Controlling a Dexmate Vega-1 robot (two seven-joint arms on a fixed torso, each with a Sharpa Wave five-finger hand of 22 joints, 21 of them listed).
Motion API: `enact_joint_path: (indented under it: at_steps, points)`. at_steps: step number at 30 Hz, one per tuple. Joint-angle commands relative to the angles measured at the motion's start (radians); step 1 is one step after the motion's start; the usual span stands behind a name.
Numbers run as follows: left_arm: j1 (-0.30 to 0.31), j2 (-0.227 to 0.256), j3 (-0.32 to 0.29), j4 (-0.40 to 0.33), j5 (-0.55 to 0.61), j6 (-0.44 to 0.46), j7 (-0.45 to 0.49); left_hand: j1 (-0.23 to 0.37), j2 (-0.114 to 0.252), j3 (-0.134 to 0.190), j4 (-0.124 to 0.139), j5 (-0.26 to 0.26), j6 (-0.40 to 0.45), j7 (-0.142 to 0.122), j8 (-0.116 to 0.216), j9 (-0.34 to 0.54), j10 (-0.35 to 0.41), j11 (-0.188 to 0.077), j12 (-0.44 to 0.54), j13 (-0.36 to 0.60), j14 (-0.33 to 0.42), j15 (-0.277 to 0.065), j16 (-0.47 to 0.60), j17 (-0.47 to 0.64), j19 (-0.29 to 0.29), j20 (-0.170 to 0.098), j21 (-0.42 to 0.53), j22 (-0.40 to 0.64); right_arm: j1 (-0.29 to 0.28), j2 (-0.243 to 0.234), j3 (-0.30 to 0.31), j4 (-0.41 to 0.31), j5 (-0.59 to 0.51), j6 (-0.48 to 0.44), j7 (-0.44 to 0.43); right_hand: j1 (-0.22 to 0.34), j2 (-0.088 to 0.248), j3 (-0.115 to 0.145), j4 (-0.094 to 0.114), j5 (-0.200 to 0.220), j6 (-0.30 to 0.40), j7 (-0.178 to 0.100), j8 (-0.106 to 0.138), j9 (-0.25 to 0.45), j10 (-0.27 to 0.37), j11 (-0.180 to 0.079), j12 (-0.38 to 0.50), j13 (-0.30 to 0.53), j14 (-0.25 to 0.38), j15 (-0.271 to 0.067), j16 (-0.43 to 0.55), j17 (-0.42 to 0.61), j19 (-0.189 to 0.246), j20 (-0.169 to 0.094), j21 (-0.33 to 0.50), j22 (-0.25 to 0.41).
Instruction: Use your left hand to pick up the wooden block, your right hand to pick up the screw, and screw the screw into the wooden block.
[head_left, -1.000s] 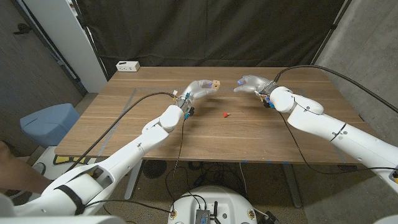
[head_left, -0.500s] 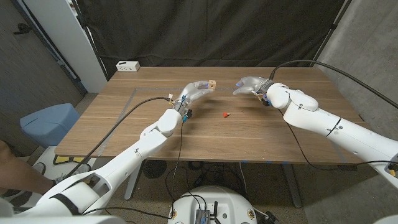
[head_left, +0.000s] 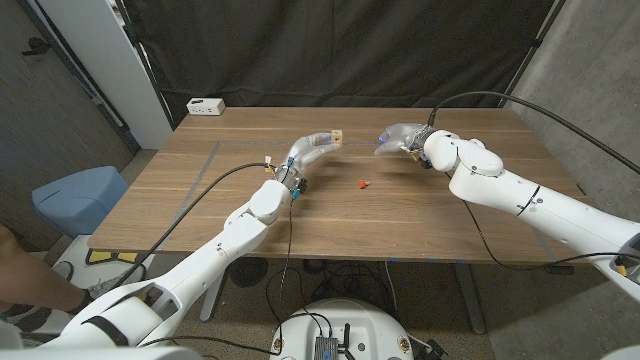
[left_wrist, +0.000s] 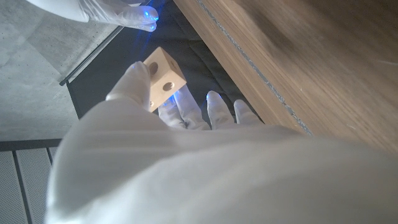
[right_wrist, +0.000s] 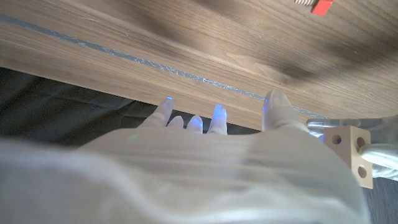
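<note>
Both arms are white, with smooth rounded shells and thick round joints. A thin black cable (head_left: 190, 212) runs along the left arm, and a thicker black cable (head_left: 560, 125) loops above the right arm. The left hand (head_left: 312, 148) and the right hand (head_left: 402, 137) are covered in pale, whitish gloves (small blue lights glow at some fingertips (right_wrist: 218, 112)).

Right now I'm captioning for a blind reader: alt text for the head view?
The left hand holds a small wooden block above a wooden table, facing the empty right hand. A small red screw lies on the table between the arms.
</note>
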Motion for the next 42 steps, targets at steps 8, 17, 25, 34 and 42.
enact_joint_path:
  at_steps: [8,17,25,34,42]
  points:
    - [0.035,-0.009,-0.028,0.001,-0.109,-0.006,-0.054,0.001,0.010,-0.007,-0.004,0.009,0.008,-0.006,0.008,0.000,0.011,-0.003,-0.006,0.004,-0.006,-0.085,0.004,0.006,-0.017,0.008,0.000,0.006,0.009,0.018,-0.021,0.005,-0.088,0.000,0.057,0.023,-0.007,0.008,0.004,-0.002,0.011,-0.002,-0.001,0.002,0.000,-0.003,-0.001,0.004,0.013,0.001,0.004,0.002,0.012,0.007,-0.003,0.003]
    - [0.094,0.025,-0.046,-0.092,-0.113,0.049,-0.007,0.001,0.010,-0.010,-0.005,0.009,0.009,-0.007,0.009,-0.001,0.009,-0.002,-0.011,0.005,-0.010,-0.081,0.005,0.007,-0.022,0.011,0.000,0.006,0.003,0.018,-0.024,0.000,-0.121,0.014,0.077,0.032,-0.012,0.010,0.006,-0.003,0.011,-0.006,-0.005,0.002,0.000,-0.003,-0.001,0.004,0.020,0.010,0.006,0.002,0.014,0.012,-0.004,0.003]
    - [0.129,0.051,-0.059,-0.145,-0.119,0.081,0.015,0.001,0.010,-0.013,-0.006,0.010,0.002,-0.007,0.007,-0.002,0.005,-0.002,-0.015,0.006,-0.012,-0.078,0.006,0.008,-0.023,0.013,0.002,0.006,0.014,0.027,-0.040,0.005,-0.157,0.024,0.125,0.044,-0.014,0.014,0.005,-0.002,0.015,-0.006,-0.005,0.003,0.000,-0.002,-0.002,0.004,0.021,0.017,0.006,0.002,0.018,0.016,-0.004,0.003]
    - [0.136,0.065,-0.066,-0.158,-0.119,0.089,0.019,0.001,0.012,-0.015,-0.005,0.011,0.003,-0.005,0.008,-0.003,0.003,-0.002,-0.019,0.008,-0.012,-0.077,0.008,0.010,-0.026,0.016,0.002,0.006,0.014,0.031,-0.050,-0.014,-0.202,0.027,0.176,0.059,-0.019,0.018,0.004,0.000,0.028,-0.007,-0.001,0.004,0.000,0.001,-0.003,0.004,0.021,0.020,0.004,0.002,0.021,0.019,-0.004,0.003]
    - [0.131,0.065,-0.070,-0.146,-0.125,0.081,0.011,0.000,0.014,-0.017,-0.005,0.012,0.006,-0.007,0.010,-0.004,0.003,-0.002,-0.022,0.010,-0.012,-0.077,0.010,0.011,-0.028,0.015,0.003,0.006,0.001,0.030,-0.045,-0.035,-0.233,0.043,0.196,0.071,-0.024,0.022,0.002,0.001,0.033,-0.011,0.000,0.005,0.000,-0.002,-0.003,0.004,0.024,0.021,0.005,0.003,0.024,0.022,-0.004,0.003]
